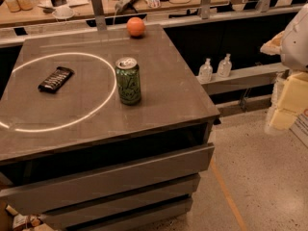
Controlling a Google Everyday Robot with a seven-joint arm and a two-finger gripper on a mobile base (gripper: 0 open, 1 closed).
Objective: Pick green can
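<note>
At far right, claw [288,100], well apart from green can [128,81]

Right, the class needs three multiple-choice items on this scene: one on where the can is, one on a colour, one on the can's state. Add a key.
1. Where is the can? A on the table, right of the bar; B on the floor; C in a drawer.
2. What colour is the fruit at the table's far edge? A blue; B orange; C white.
3. How is the can? A on its side; B crushed; C upright.

Key: 1 A, it stands on the tabletop. 2 B, its skin is orange. 3 C, its silver top faces up; the gripper is at the view's right edge, apart from it.
</note>
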